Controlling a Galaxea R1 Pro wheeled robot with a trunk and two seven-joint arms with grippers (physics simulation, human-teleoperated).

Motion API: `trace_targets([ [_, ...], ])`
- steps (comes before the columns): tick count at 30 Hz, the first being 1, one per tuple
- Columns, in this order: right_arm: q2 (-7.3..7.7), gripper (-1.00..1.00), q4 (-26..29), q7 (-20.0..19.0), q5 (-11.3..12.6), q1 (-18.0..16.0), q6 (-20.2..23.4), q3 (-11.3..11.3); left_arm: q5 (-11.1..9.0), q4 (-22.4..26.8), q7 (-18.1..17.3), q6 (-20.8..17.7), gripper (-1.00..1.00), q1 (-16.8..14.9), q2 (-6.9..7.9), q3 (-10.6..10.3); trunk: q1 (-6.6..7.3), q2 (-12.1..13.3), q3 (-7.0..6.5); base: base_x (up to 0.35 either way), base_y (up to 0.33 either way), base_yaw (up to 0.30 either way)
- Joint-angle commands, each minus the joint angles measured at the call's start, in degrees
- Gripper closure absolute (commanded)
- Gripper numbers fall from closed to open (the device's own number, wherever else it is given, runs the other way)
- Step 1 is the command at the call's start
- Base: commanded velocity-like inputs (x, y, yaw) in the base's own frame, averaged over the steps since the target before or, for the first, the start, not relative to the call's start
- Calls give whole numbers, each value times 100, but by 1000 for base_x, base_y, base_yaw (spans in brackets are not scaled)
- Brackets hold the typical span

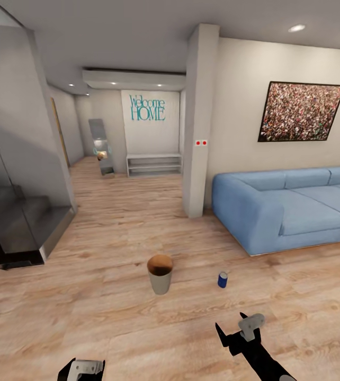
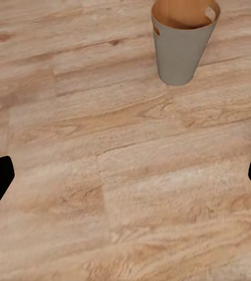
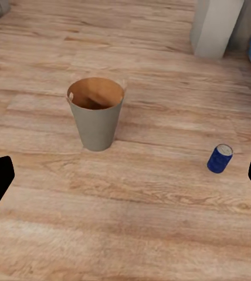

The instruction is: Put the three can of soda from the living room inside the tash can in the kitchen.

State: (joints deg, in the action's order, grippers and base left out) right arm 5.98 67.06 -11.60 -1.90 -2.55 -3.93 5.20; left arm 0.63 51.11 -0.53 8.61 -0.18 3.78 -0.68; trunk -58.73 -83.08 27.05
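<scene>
head: trash can upright on plank floor, blue soda can near it, toward sofa; right gripper empty, jaws apart; left gripper jaw state cannot tell.
left wrist: bin ahead, fingers wide, nothing held.
right wrist: bin and can apart; approach can squarely, grip mid-body.
writing: "Welcome HOME" on far wall.
</scene>
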Motion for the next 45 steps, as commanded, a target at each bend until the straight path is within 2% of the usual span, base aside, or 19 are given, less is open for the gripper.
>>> trace_targets([
  [1,0,-100,0,0,-1,0,1,1,0,1,0,0,-100,0,0,0,0,0,4,304,0,91],
  [24,0,-100,-110,7,-2,0,-77,-3,-4,-4,0,0,-100,0,0,4,0,0,54,316,10,41],
  [45,0,-100,-167,3,-4,0,-99,3,2,-4,0,-1,-100,0,0,2,0,0,54,302,177,0],
])
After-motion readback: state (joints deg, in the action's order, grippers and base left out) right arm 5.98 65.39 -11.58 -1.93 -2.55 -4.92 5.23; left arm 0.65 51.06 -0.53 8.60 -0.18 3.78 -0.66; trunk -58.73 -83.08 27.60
